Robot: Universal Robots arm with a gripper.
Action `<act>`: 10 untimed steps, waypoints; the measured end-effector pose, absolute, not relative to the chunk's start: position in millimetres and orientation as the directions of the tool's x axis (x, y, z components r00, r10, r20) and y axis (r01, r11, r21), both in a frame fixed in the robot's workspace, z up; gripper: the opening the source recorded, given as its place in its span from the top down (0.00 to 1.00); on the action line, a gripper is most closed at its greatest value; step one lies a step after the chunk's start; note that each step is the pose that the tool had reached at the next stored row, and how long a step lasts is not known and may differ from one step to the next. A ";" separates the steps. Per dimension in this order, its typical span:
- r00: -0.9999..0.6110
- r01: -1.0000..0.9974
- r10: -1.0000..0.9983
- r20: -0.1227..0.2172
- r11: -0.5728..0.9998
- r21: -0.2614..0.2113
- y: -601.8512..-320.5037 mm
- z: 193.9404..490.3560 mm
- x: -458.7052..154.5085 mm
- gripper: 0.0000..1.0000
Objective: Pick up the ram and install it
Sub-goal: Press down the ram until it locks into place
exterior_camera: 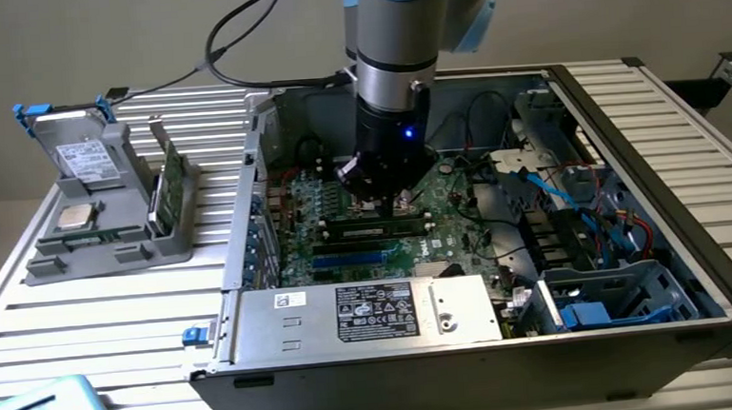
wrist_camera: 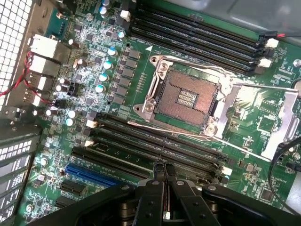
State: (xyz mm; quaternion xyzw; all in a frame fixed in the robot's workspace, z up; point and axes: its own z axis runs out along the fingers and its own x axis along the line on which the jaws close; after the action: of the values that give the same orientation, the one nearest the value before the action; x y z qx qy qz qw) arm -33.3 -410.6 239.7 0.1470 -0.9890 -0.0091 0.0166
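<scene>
Nearest my wrist camera, the gripper (wrist_camera: 163, 181) sits with fingers pressed together, grasping nothing I can make out. The ram (exterior_camera: 370, 230) lies in its motherboard slot (wrist_camera: 155, 157) beneath it. I judge seating underway; firm, even downward pressure is required.

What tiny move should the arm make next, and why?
Probably press straight down a little. The shut gripper sits right on top of the ram, which lies level on the motherboard, and I cannot tell whether it is fully seated.
</scene>
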 end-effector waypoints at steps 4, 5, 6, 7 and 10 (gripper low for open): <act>-0.969 -0.243 -0.243 0.030 0.970 0.023 -410.5 239.7 -33.3 0.89; -0.973 -0.230 -0.231 0.030 0.973 0.023 -410.6 239.7 -33.3 0.89; -0.975 -0.218 -0.218 0.030 0.976 0.023 -410.6 239.7 -33.3 0.89; -0.978 -0.205 -0.206 0.030 0.979 0.023 -410.6 239.7 -33.3 0.89; -0.986 -0.166 -0.167 0.030 0.986 0.023 -410.6 239.7 -33.3 0.89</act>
State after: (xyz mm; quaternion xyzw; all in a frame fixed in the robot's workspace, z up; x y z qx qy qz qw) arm -33.3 -410.6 239.7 0.0835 -0.9963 -0.0101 0.0160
